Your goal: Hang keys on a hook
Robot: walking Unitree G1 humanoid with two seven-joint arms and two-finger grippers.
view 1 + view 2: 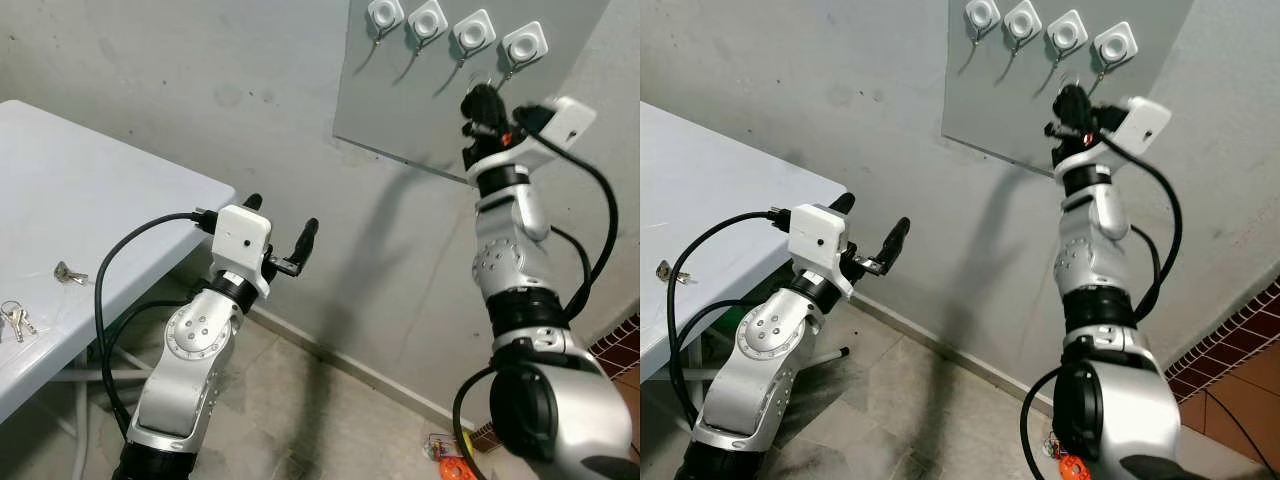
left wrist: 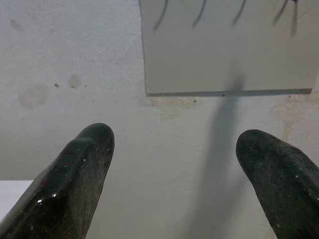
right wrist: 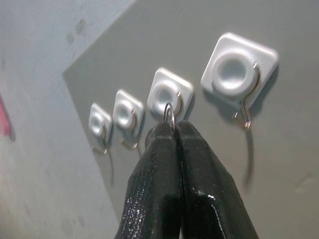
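Key ring (image 3: pixel 169 112) pinched in right tool (image 3: pixel 175 125), just beside hooks (image 3: pixel 168 94); left tool (image 1: pixel 282 228) wide, idle near tabletop (image 1: pixel 120 190).

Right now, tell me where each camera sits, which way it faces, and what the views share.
Left eye: on the head, looking down and forward at the wall; both arms, table, keys.
Right eye: beside it, same scene, shifted.
Left wrist: along the open left hand toward the wall.
Right wrist: along the shut right hand, pinching a key ring below the hooks.
Shared: the grey hook board.
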